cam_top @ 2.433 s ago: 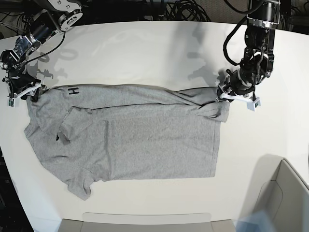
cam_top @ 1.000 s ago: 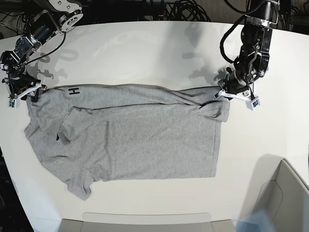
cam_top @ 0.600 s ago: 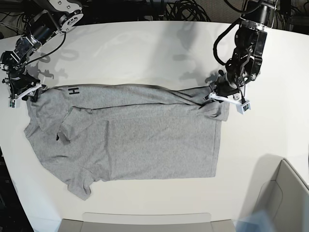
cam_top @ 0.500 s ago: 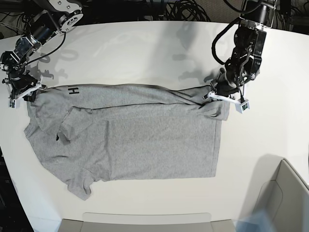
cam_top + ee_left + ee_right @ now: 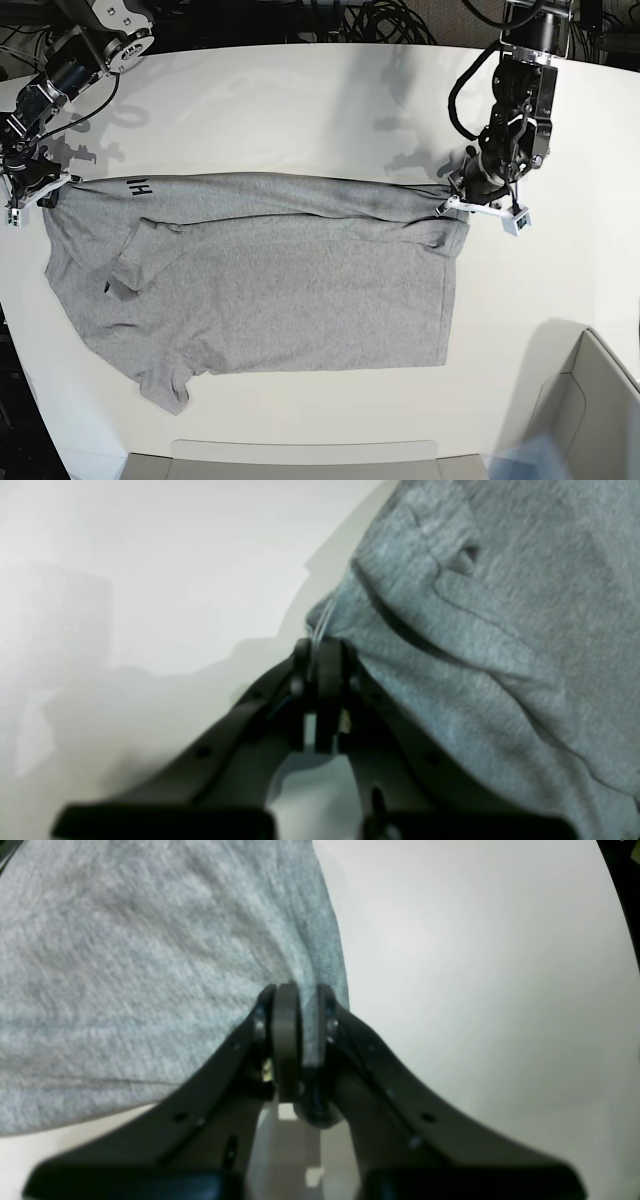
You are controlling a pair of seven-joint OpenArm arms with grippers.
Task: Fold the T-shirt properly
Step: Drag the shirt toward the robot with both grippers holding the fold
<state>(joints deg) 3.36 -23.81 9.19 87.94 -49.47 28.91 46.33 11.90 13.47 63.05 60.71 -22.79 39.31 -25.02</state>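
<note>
You had the heather-grey cotton T-shirt (image 5: 260,280) flat on the white table (image 5: 300,110). Your left gripper (image 5: 452,198) pinched its 3 o'clock corner, your right gripper (image 5: 48,186) its 9 o'clock corner.

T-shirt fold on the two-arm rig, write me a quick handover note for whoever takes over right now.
Left gripper: shut on the T-shirt, pinching a corner of its far edge.
Right gripper: shut on the T-shirt's opposite far corner, near the black lettering.
T-shirt: lying on the white table, far edge pulled fairly taut between both grippers, a strip folded over; near sleeve crumpled.
Done: both corners gripped.
Left: the main folds.
</note>
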